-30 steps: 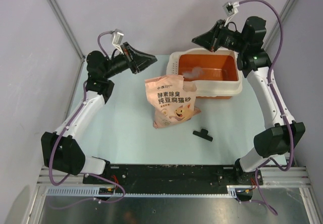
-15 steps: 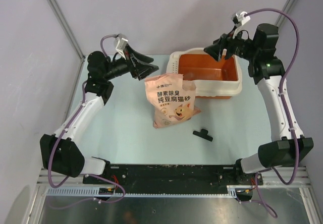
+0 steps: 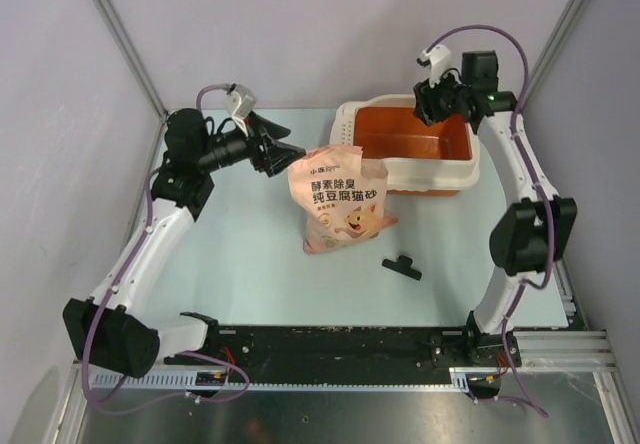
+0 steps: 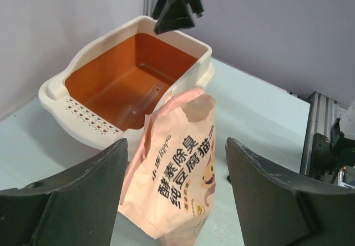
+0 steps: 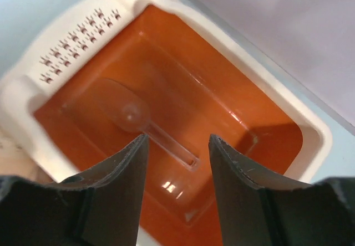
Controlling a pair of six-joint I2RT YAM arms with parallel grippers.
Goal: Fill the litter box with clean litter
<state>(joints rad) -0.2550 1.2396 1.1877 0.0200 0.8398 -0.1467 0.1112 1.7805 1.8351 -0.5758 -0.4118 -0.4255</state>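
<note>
- Left gripper (image 3: 290, 150), jaws apart, faces the bag (image 3: 338, 204), standing in front of the litter box (image 3: 440, 177), we judge, for tipping.
- Right gripper (image 5: 177, 141), also apart, hovers over the box; we see only a scoop (image 5: 130, 113) inside.

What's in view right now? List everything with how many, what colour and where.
litter box: one, cream-white outside, orange inside, far right of the table
clear scoop: one, transparent, lying on the litter box floor
pink bag: one, pink with a cartoon cat, mid-table, in front of the litter box's near left corner
black part: one, black, on the table nearer than the bag
table: one, pale blue-green
left gripper: one, black, open, facing the bag's top
right gripper: one, black, open, above the litter box
</note>
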